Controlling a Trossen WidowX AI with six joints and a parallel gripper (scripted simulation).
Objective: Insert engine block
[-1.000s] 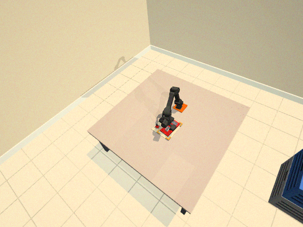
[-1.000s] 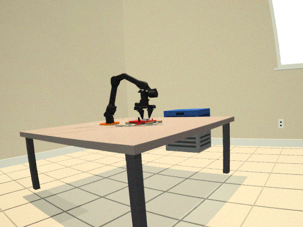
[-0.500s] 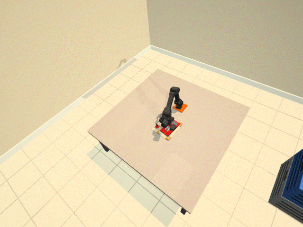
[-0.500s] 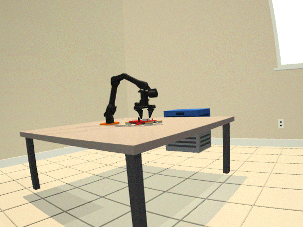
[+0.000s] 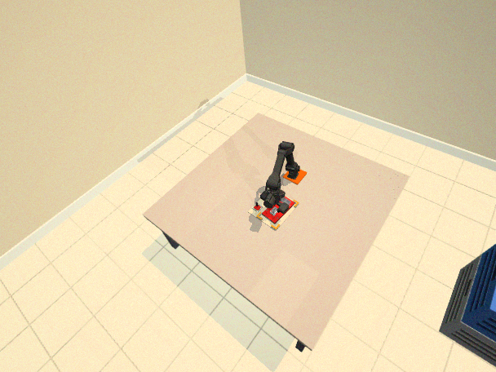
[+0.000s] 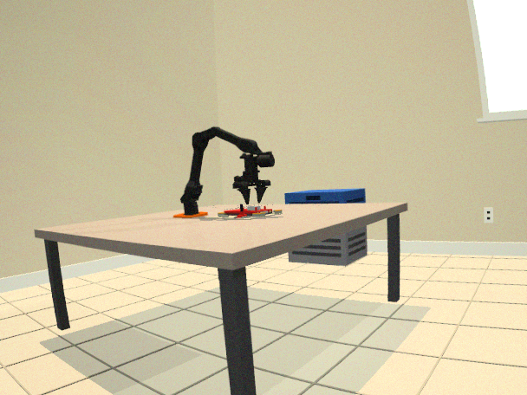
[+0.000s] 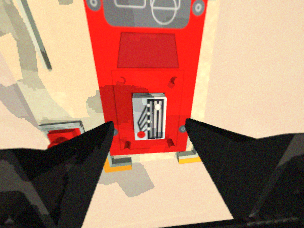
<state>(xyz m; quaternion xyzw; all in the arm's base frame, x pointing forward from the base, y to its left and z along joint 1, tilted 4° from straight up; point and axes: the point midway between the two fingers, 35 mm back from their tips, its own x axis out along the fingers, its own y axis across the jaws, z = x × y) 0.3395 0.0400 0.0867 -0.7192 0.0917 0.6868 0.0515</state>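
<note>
The engine block [image 5: 273,211] [image 6: 253,208] [image 7: 149,125] is a small grey block with black slots and a red dot on top. It stands upright in the near part of the red car body [image 5: 276,219] [image 6: 233,212] [image 7: 102,65], its top above the body's surface. How deep it sits is too small to tell, and the rib cannot be made out. My gripper [image 6: 253,203] [image 7: 150,124] is open and empty. Its fingertips are apart on the left and right of the block, with gaps on both sides, and in the exterior view they are above it.
Orange-and-grey corner stops [image 5: 276,227] [image 7: 118,165] stand at the body's corners. A small red part [image 5: 257,207] [image 7: 62,136] in a grey-edged holder is left of the body, close to the left finger in the wrist view. A grey panel lies farther along the body.
</note>
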